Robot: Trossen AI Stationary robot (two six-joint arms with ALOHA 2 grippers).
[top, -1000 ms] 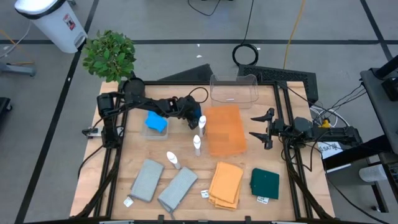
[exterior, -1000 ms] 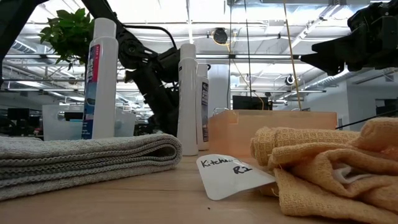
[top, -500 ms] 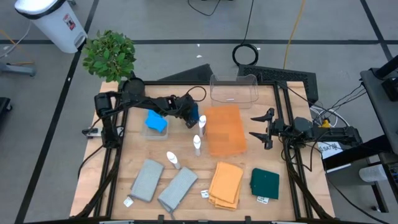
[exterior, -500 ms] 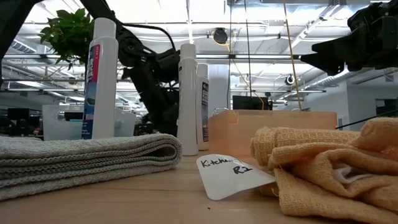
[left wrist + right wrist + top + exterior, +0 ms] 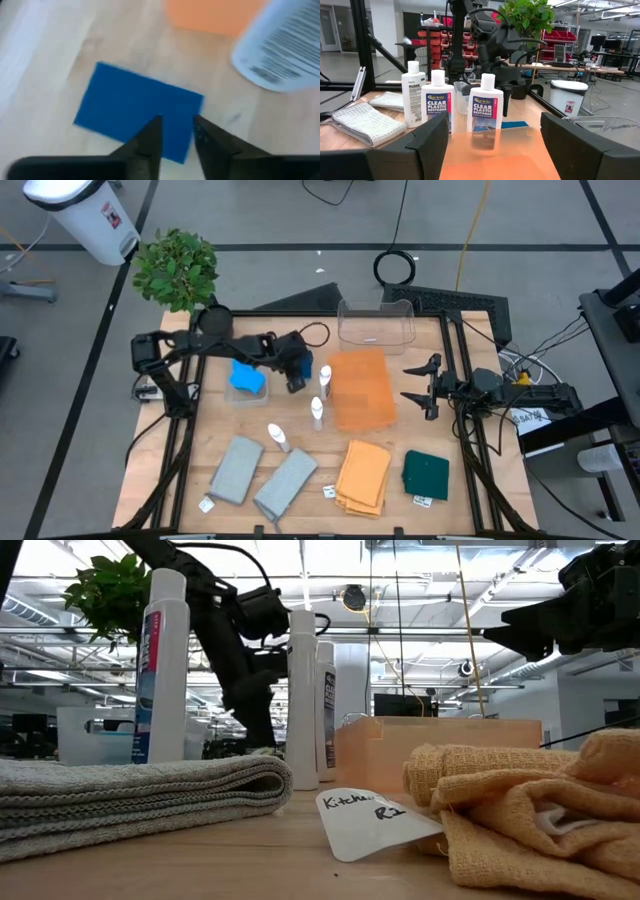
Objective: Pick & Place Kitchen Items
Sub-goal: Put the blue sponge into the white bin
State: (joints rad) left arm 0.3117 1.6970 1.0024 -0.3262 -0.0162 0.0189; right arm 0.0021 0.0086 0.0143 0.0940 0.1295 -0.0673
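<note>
Since a moment ago the left arm has drawn back toward the left and lifted, so the left gripper (image 5: 176, 137) now hangs just above a flat blue sponge (image 5: 137, 110) lying on bare wood, between the clear bin (image 5: 243, 392) that holds another blue sponge (image 5: 247, 376) and the orange tray (image 5: 360, 388). Its fingers (image 5: 150, 137) stand only a little apart and have hold of nothing; the flat sponge shows below and between them, lying free. That narrow gap looks set for pinching the thin sponge by its edge, though I cannot tell whether it is about to pick it up or has just let it go.

Just right of that sponge stand two white bottles (image 5: 322, 384), upright beside the tray's left edge, with a third bottle (image 5: 277, 436) nearer. Their closeness probably explains the arm's steep, top-down approach.

Along the near edge lie the grey cloths (image 5: 262, 476), the orange cloth (image 5: 363, 475) and the dark green cloth (image 5: 426, 475), all untouched.

The right gripper (image 5: 424, 387) waits at the right of the tray, fingers spread wide and empty.
</note>
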